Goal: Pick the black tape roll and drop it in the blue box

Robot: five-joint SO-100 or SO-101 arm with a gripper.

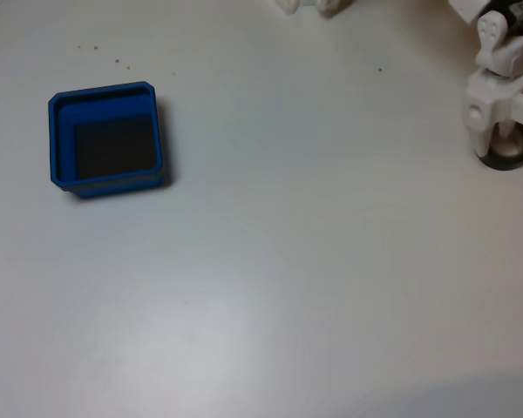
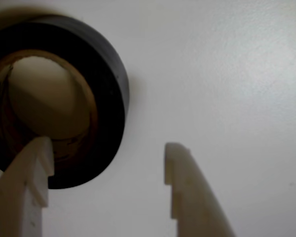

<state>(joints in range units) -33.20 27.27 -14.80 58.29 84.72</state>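
Plain white table (image 1: 270, 261), soft glare, few specks

Fixed view: high, looks down on table (image 1: 288, 261), box (image 1: 106, 138) left, arm (image 1: 499, 96) far right. Wrist view: very close, faces down past gripper (image 2: 107, 148). Shared: tape (image 1: 508, 157), surrounding tabletop.

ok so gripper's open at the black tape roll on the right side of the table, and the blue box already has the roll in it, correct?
Not quite. In the fixed view the blue box holds nothing but its dark floor. The black tape roll lies on the table at the open gripper, as the wrist view shows.
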